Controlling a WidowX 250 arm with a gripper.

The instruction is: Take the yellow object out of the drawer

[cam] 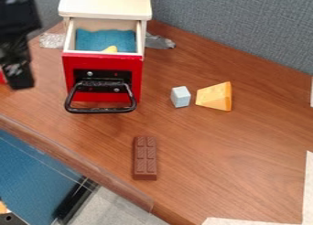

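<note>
Yellow object lies in the open drawer, against the blue lining and close behind the front wall, which seems to hide part of it. The gripper hangs to the left of the drawer, apart from it; whether it is wide or narrow, I cannot tell. The likeliest trouble is that front wall: coming down too near it, the gripper could knock the rim and push the drawer inward. Going too deep could pinch the lining along with the object, since the two look to be touching. So little of the object shows that a grip may take only its tip and slip. Lifting too low could catch the rim, and the yellow wedge to the right of the drawer could be mistaken for the target.
</note>
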